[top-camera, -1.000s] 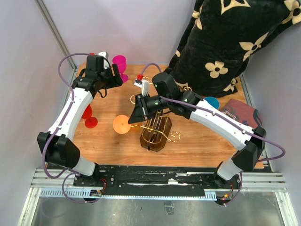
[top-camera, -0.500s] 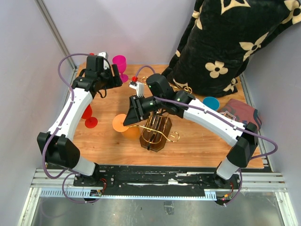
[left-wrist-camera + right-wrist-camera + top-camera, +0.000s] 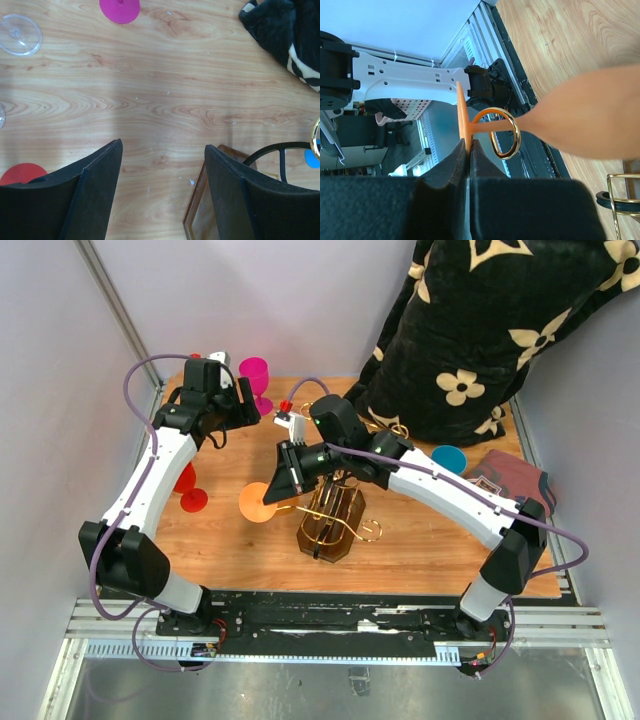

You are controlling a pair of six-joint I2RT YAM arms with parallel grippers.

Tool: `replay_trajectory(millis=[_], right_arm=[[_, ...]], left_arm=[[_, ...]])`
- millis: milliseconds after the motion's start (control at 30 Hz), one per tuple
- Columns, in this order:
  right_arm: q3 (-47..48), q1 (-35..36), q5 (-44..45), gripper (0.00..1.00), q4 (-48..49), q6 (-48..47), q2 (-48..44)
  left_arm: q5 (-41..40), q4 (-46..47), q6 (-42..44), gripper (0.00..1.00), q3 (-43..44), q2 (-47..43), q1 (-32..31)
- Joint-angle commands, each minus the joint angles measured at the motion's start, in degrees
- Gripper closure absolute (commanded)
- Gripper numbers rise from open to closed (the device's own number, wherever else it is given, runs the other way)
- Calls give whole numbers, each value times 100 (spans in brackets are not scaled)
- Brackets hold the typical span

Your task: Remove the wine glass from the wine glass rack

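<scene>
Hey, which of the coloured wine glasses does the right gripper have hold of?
The orange glass: the right gripper is shut on the edge of its foot, beside the rack. The pink glass, red glass and blue glass sit untouched.

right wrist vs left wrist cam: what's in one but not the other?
Right wrist only: the orange plastic wine glass, its stem crossing a gold scroll loop, the right gripper shut on its foot. Left wrist only: the open left gripper, a magenta round glass foot, a clear one, a red one, black floral fabric. Both: the light wooden tabletop and parts of the gold wire wine glass rack.
</scene>
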Motion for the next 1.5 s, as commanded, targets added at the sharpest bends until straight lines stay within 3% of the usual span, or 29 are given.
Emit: replay_trajectory(millis=[0, 300, 500, 833, 1067, 1267, 1467], right_arm=[[12, 16, -187, 99, -37, 80, -152], [-568, -118, -202, 99, -364, 11, -823], [-984, -626, -158, 99, -371, -32, -1208], [-55, -847, -593, 99, 64, 93, -432], [724, -481, -1023, 99, 579, 406, 129], [1681, 339, -746, 99, -613, -617, 74], [2020, 1372, 730, 99, -2322, -2081, -248]], left_arm=[[111, 67, 38, 28, -31, -185, 50], [71, 46, 48, 27, -14, -167, 50], [160, 74, -8, 27, -11, -176, 50], [67, -10, 75, 27, 16, -228, 50], [-81, -99, 108, 27, 89, -229, 109], [61, -69, -17, 26, 92, -314, 349], [115, -92, -15, 26, 94, -399, 527]])
